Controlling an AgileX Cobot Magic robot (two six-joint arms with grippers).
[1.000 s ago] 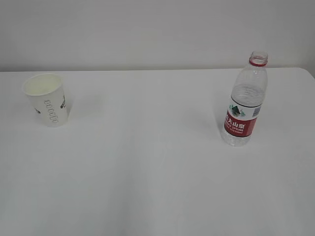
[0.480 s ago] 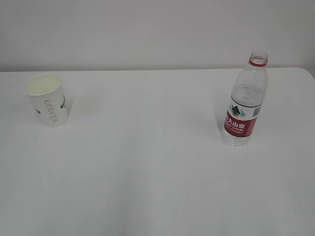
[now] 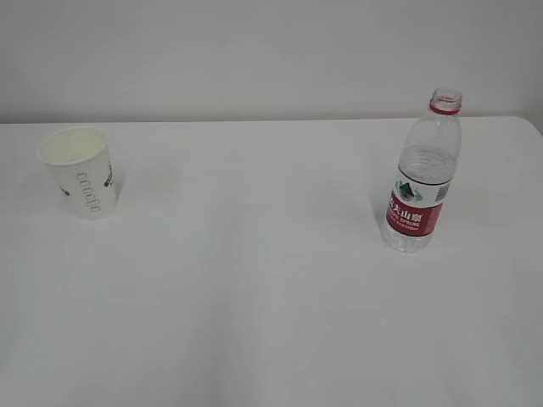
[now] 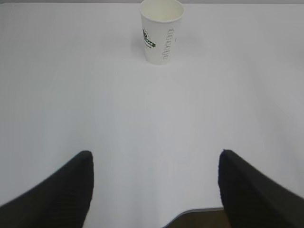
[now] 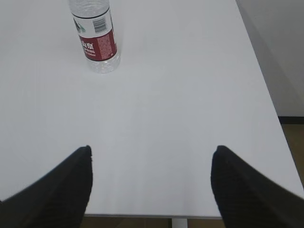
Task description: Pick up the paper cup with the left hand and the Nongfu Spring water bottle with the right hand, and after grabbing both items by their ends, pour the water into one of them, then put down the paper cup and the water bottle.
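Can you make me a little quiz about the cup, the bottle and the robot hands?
1. True or false: the cup is lying on its side.
2. Which stands taller on the table, the cup or the bottle?
3. The left gripper is: A) squeezing the cup, B) open, far from the cup, C) holding the bottle.

Key
1. False. It stands upright, mouth up.
2. The bottle. It has no cap on.
3. B. Its fingers are spread wide near the table's edge, with the cup far ahead. The right gripper is open too, and the bottle is far from it.
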